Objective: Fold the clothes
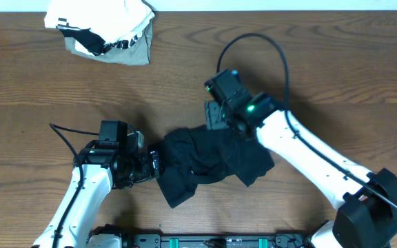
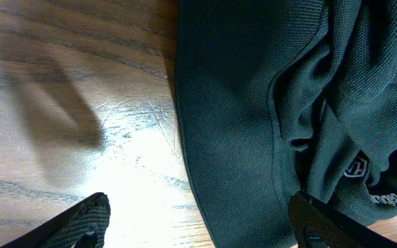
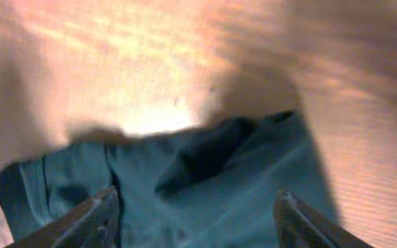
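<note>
Both spread wide, empty: left hand (image 2: 198, 224), right hand (image 3: 198, 215); black garment (image 1: 212, 162) logo (image 2: 355, 167) left wrist view only.

Open tabletop (image 1: 33, 89) lies beyond the crumpled black garment (image 1: 209, 162); the white bundle (image 1: 102, 31) blocks only the far-left corner.

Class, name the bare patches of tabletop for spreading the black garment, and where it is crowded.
Bare wood: the band between the white bundle and the black garment; the top-right corner beyond the right arm; the left side outside the left arm. Crowded: centre, where left gripper and right gripper flank the garment.
</note>
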Robot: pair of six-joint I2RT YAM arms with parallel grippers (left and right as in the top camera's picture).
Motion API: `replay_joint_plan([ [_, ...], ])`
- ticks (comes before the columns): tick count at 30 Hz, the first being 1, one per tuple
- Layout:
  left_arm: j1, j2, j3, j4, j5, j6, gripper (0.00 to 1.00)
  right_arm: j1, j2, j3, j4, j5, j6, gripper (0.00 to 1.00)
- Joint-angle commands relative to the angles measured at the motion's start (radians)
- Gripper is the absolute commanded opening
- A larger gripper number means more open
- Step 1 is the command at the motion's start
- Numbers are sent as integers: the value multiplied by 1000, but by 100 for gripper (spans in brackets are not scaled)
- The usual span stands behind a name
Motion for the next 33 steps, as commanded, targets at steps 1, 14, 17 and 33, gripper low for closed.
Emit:
replay_joint_plan([
  [1,4,-3,17,-6,-11,13,85,-38,-6,0,-32,-14,-7,59],
  [14,4,-3,17,-14,-11,13,85,-33,8,-251,249,-264,82,16],
  [17,4,-3,17,-14,-11,13,85,-34,18,-285,323,-266,91,17],
  [33,4,-3,17,-29,-11,13,85,-46,22,-203,304,-228,-26,15],
])
